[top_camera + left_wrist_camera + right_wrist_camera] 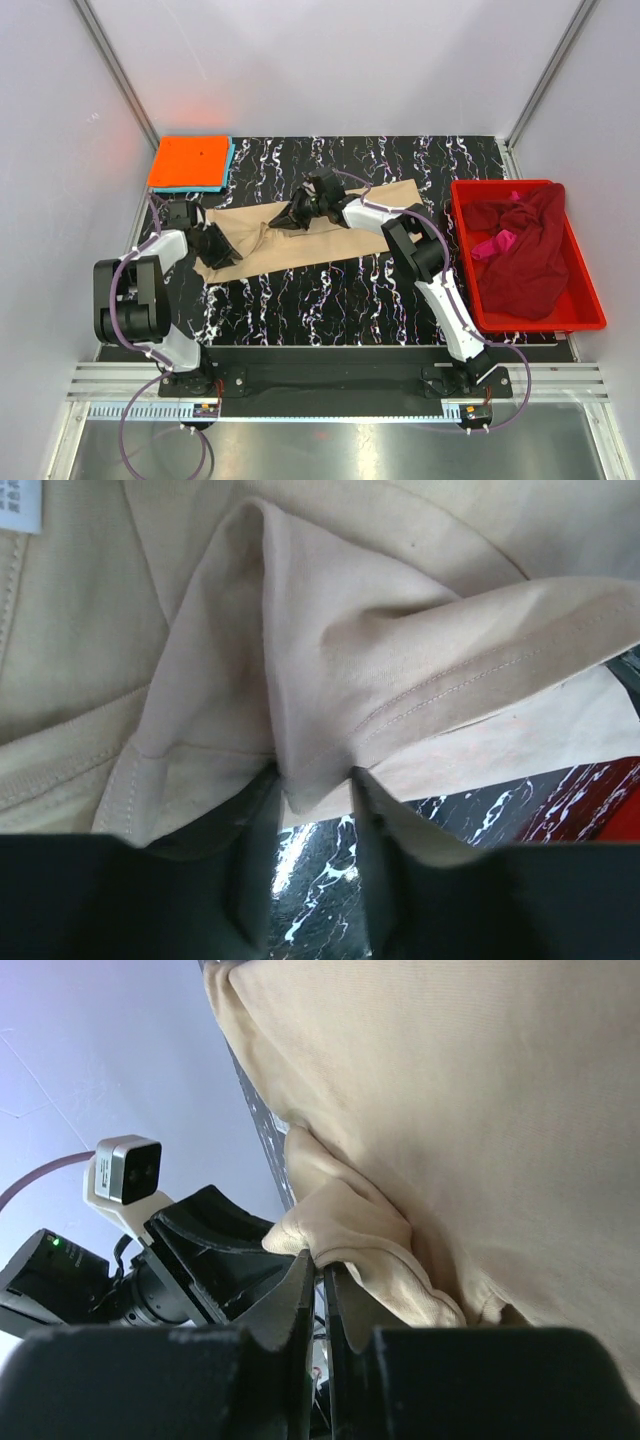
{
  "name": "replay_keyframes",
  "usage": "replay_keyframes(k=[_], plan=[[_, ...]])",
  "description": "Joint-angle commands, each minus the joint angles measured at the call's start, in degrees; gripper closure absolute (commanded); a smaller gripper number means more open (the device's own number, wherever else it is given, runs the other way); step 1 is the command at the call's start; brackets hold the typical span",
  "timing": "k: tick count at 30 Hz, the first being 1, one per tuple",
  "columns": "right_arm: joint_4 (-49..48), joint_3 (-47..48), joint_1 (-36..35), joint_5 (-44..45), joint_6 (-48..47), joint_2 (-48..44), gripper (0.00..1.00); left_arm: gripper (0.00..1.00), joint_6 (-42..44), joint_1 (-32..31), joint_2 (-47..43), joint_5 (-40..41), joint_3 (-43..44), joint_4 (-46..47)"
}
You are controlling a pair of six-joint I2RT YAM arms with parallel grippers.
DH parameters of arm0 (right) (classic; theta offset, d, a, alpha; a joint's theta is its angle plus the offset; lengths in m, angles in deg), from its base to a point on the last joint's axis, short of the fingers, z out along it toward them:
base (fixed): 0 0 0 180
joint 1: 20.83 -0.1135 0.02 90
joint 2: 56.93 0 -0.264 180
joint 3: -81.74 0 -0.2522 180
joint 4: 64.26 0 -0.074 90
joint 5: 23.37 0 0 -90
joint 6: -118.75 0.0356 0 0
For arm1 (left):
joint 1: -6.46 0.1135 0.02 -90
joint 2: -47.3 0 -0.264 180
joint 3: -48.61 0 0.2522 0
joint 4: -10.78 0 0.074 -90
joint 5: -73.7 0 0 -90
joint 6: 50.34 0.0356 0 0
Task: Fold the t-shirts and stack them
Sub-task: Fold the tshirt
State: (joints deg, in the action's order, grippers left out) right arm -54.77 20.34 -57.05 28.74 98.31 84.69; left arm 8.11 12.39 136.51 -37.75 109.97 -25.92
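A large tan t-shirt [300,245] lies stretched across the black marbled table [330,290]. My left gripper [222,248] is at its left end. In the left wrist view, the left gripper [312,780] is closing on a hemmed fold of the tan t-shirt [330,660] between its fingertips. My right gripper [285,218] is on the shirt's upper middle, and the right gripper [322,1260] is shut on a bunched edge of the tan t-shirt [450,1110]. A folded orange t-shirt [188,160] lies on a light blue one [230,165] at the back left.
A red bin [530,325] at the right holds a crumpled maroon t-shirt [530,250] and a pink one [495,243]. White walls close in the table at the back and both sides. The left arm's wrist [200,1250] sits close to my right gripper.
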Motion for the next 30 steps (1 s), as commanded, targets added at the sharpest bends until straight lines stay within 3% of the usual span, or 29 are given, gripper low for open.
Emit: replay_keyframes(k=[1, 4, 16, 22, 30], plan=[[-2.1, -0.2, 0.5, -1.5, 0.3, -1.7, 0.88, 0.70, -0.3, -0.6, 0.6, -1.3, 3.4, 2.6], [-2.1, -0.4, 0.6, -1.5, 0.1, -1.7, 0.88, 1.00, 0.0, -0.6, 0.9, -0.4, 5.0, 1.8], [-1.7, 0.8, 2.2, -2.5, -0.5, -0.6, 0.85, 1.00, -0.4, -0.6, 4.6, 1.6, 13.3, -0.1], [-2.1, 2.1, 3.1, -3.6, -0.1, 1.0, 0.78, 1.00, -1.8, -0.5, 8.1, 1.9, 16.9, 1.0], [-2.0, 3.6, 4.0, -4.5, -0.1, 2.7, 0.82, 1.00, -2.5, -0.4, 12.0, 2.2, 21.5, 1.0]])
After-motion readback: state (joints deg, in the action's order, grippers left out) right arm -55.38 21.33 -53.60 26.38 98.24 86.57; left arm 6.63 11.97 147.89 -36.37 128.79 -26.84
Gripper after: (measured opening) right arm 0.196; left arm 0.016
